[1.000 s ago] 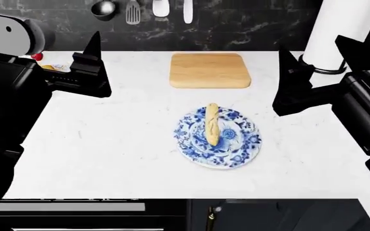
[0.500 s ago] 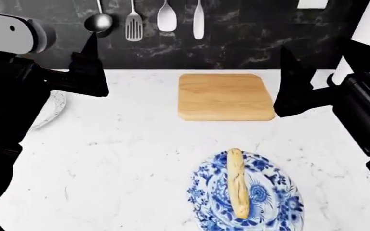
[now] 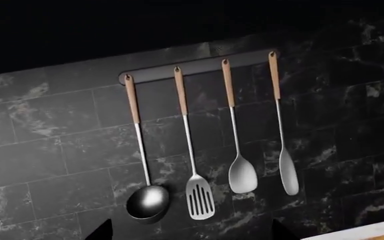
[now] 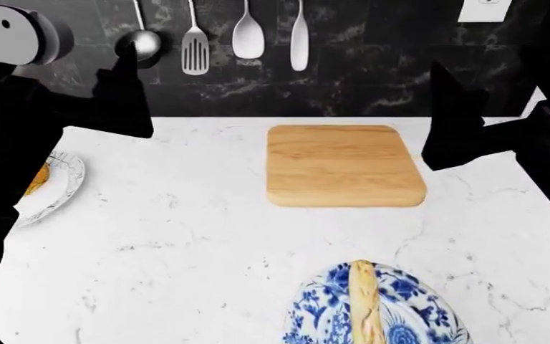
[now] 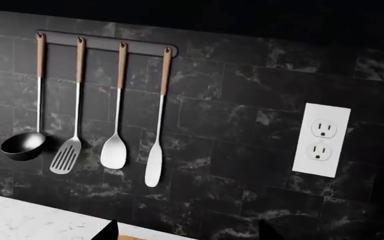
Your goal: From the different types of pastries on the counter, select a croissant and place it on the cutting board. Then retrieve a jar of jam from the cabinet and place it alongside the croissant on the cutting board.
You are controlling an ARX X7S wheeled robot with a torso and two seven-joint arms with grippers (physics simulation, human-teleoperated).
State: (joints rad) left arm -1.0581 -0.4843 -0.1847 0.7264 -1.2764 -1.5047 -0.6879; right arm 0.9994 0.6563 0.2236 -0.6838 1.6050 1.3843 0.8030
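Observation:
The cutting board (image 4: 346, 165) lies empty on the white marble counter (image 4: 180, 236) near the back wall. A long pale loaf (image 4: 363, 304) lies on a blue patterned plate (image 4: 318, 315) at the near edge of the head view. At far left a white plate (image 4: 60, 188) holds a golden-brown pastry (image 4: 38, 179), mostly hidden behind my left arm; it may be the croissant. My left gripper (image 4: 127, 86) and right gripper (image 4: 447, 118) hover above the counter on either side of the board, open and empty, facing the wall. The jam jar is out of view.
Several utensils (image 4: 246, 36) hang from a rail on the black tiled wall behind the board; they also show in the left wrist view (image 3: 199, 190) and the right wrist view (image 5: 112, 150). A white wall socket (image 5: 321, 140) is right of them.
The head view has shifted: board and blue plate have slid down the frame. The white plate at left shows more, with the pastry on it. Both grippers stay open.

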